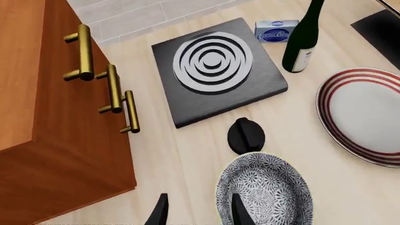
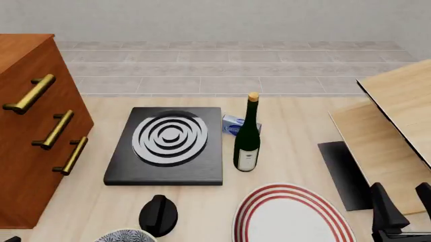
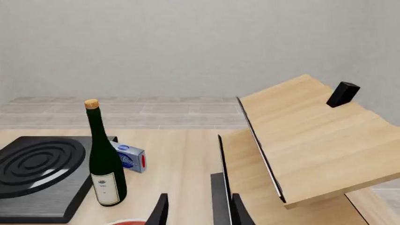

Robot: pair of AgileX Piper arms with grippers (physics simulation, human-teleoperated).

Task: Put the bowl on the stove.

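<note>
The bowl (image 1: 269, 187), with its black-and-white floral inside, sits on the table close to my left gripper (image 1: 200, 213). That gripper is open, and its two dark fingertips are still to the left of the bowl, not around its rim. The front view shows only the top of the bowl (image 2: 124, 236), at the bottom edge. The stove (image 1: 216, 75) (image 2: 168, 143) (image 3: 37, 168), a black slab with silver rings, lies beyond the bowl with nothing on it. My right gripper (image 2: 402, 201) (image 3: 200, 213) is open and empty at the table's right side.
A black knob (image 1: 246, 136) (image 2: 158, 216) lies between bowl and stove. A green bottle (image 2: 247, 141), a small blue box (image 2: 232, 126) and a red-ringed plate (image 2: 289, 217) stand right of the stove. A wooden cabinet (image 2: 30, 126) is left; a dark panel (image 2: 343, 174) and wooden shelves (image 2: 397, 111) are right.
</note>
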